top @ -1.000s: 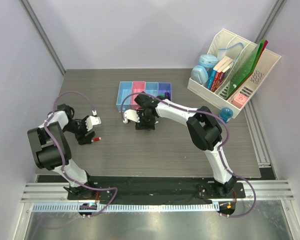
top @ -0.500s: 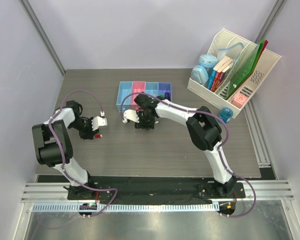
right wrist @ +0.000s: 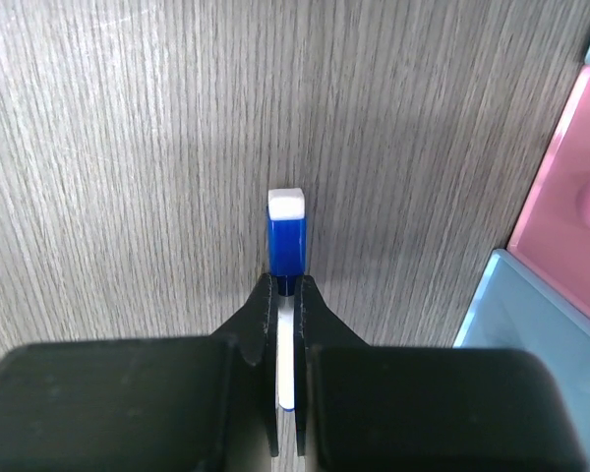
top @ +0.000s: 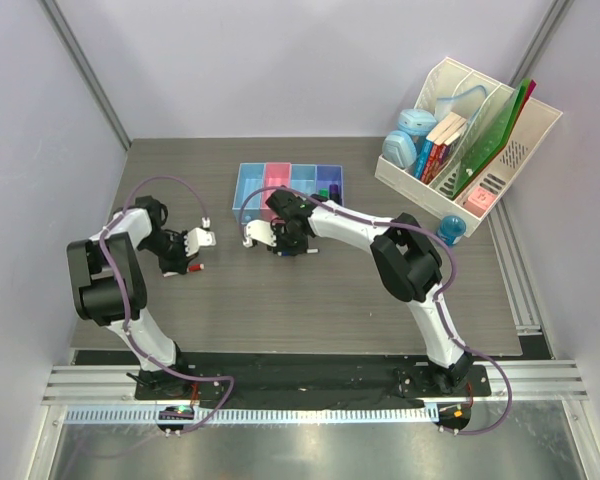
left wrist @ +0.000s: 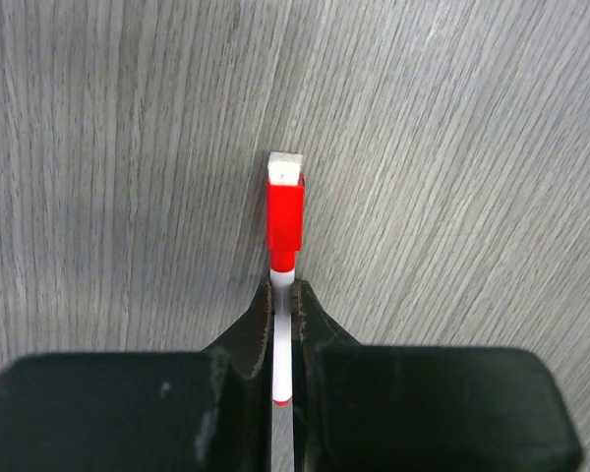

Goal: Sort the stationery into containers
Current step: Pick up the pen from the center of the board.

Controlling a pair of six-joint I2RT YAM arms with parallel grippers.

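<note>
My left gripper (left wrist: 284, 295) is shut on a thin white marker with a red cap (left wrist: 285, 211), low over the table; from above the left gripper (top: 183, 263) sits at the table's left. My right gripper (right wrist: 286, 287) is shut on a thin white marker with a blue cap (right wrist: 286, 234). In the top view this right gripper (top: 286, 243) is just in front of the containers (top: 250, 190), a row of light blue, pink, light blue and purple trays. Pink tray (right wrist: 580, 187) and light blue tray (right wrist: 531, 324) edges show at the right of the right wrist view.
A large white slanted file rack (top: 525, 130) with books and folders stands at the back right. A round blue item (top: 451, 228) lies by its front corner. Something small and dark lies in the purple tray (top: 329, 181).
Both grippers have gone from open to shut, each on its marker. The left gripper shifted a little right and back; the right gripper stayed almost in place.
</note>
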